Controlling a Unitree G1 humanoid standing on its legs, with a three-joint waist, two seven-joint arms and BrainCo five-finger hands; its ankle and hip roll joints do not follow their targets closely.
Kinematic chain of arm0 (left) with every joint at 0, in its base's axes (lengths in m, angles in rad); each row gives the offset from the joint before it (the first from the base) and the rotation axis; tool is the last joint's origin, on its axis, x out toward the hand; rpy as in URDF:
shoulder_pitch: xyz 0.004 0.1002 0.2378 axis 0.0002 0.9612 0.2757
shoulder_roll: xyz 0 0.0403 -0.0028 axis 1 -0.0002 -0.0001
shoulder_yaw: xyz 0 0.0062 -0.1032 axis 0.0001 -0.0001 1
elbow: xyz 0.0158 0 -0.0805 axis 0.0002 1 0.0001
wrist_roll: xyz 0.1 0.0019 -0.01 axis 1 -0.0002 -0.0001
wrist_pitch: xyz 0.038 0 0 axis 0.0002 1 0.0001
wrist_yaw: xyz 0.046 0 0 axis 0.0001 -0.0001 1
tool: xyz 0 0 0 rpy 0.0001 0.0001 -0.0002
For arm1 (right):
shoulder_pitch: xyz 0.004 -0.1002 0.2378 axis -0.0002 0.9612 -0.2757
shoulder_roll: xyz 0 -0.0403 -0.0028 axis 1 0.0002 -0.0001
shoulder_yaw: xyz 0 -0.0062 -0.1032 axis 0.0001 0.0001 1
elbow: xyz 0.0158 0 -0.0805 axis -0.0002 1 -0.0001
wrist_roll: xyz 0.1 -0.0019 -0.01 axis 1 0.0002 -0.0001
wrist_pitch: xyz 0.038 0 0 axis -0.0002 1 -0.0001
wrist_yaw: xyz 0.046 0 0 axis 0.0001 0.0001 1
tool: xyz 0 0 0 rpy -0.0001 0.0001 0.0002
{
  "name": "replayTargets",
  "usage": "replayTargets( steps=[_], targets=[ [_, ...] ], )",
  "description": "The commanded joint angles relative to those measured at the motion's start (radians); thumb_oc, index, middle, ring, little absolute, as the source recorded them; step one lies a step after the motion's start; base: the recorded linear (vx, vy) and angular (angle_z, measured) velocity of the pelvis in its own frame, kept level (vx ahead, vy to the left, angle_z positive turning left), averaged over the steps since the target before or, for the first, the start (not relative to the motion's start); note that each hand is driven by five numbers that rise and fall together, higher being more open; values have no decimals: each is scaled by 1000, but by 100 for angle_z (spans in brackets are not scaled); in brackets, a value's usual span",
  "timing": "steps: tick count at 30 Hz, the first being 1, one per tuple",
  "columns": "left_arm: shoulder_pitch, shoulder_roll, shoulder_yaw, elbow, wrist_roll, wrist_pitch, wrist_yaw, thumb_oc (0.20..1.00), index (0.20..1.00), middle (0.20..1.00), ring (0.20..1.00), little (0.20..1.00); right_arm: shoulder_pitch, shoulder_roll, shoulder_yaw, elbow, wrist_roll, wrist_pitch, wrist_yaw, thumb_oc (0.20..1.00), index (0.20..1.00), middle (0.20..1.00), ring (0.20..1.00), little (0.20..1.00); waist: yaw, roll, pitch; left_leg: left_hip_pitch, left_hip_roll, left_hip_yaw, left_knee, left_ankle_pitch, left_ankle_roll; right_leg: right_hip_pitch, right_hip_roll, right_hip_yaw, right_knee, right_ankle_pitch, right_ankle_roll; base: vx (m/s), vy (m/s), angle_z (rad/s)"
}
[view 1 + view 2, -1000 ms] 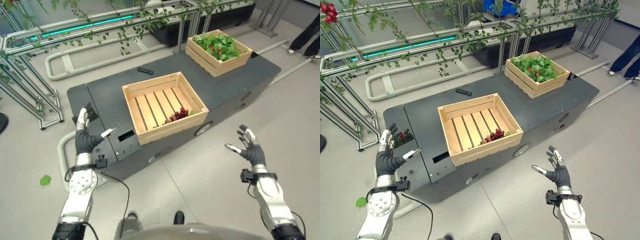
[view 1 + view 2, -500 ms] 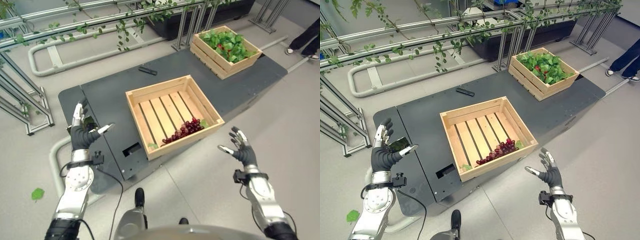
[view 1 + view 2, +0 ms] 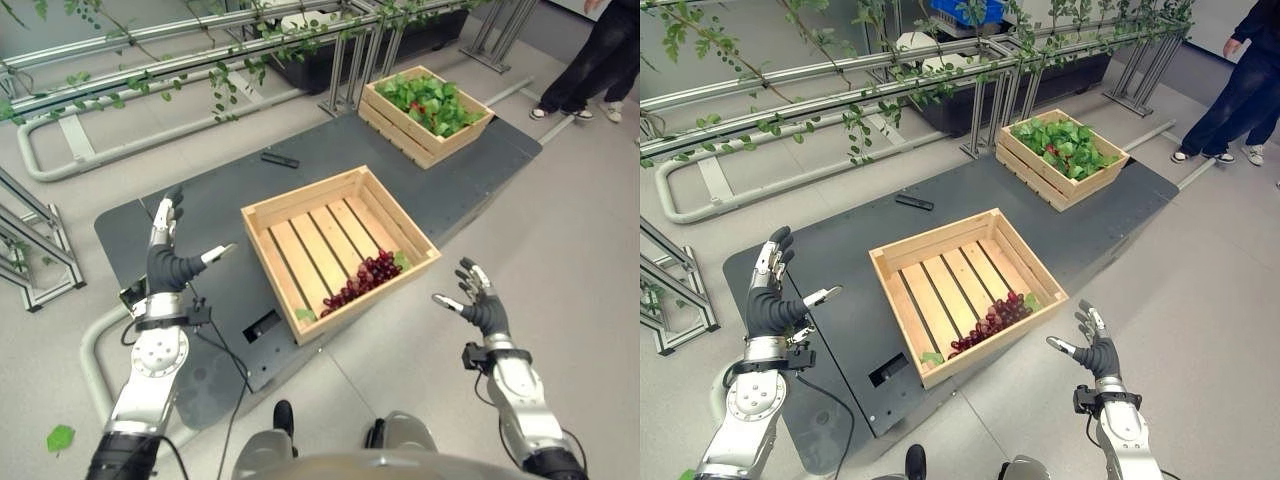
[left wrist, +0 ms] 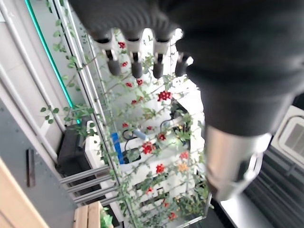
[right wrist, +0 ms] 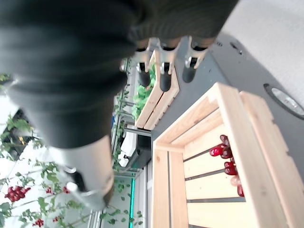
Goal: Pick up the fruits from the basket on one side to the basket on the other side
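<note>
A wooden crate stands in the middle of the dark platform, with a bunch of red grapes in its near right corner. A second wooden crate at the far right end holds green leaves with a few red fruits among them. My left hand is raised over the platform's left end, fingers straight, holding nothing. My right hand hovers open over the floor, just right of the near crate. The grapes also appear past the right hand's fingers.
A small black bar lies on the platform behind the near crate. Metal frames with climbing vines run along the back and left. A person's legs stand at the far right. A green leaf lies on the floor at lower left.
The camera has shifted, so the whole scene sits differently. Both hands stay open and raised; the right hand is a little closer to the near crate's corner.
</note>
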Motion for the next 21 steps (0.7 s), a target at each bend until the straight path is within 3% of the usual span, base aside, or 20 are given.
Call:
replayTargets(
  steps=[1,3,10,13,21],
  targets=[
    [-9,19,7,-49,-47,-39,-15,1000,1000,1000,1000,1000,-40,-15,-53,-16,0,-30,-21,1000,1000,1000,1000,1000,0,-32,-65,20,20,-41,79,-110,-78,73,-5,29,-86,143,19,212,-124,70],
    [-2,6,6,-40,-48,-42,-17,1000,1000,1000,1000,1000,-43,-16,-58,-3,-5,-31,-27,1000,1000,1000,1000,1000,8,-48,-79,28,18,-44,85,-119,-82,99,-12,-5,-90,167,28,164,-150,84],
    [-4,-3,-4,-16,-101,-25,-51,1000,1000,1000,1000,1000,-33,-34,-109,20,43,-38,-44,1000,1000,1000,1000,1000,14,-44,-115,22,91,-119,66,-90,-138,166,68,-68,-90,58,-22,106,-175,49],
    [5,-17,-9,22,-127,-18,-51,1000,1000,1000,1000,1000,-35,-34,-115,21,63,-41,-46,1000,1000,1000,1000,1000,11,-36,-125,21,107,-138,51,-72,-152,190,90,-91,-108,43,-34,66,-107,50],
    [29,-67,-38,333,-174,38,-76,1000,1000,1000,1000,1000,-62,-35,-66,107,61,-30,-43,1000,1000,1000,1000,1000,17,-17,-133,41,120,-126,37,-57,-164,240,111,-93,-162,35,-52,27,-20,4]
  ],
)
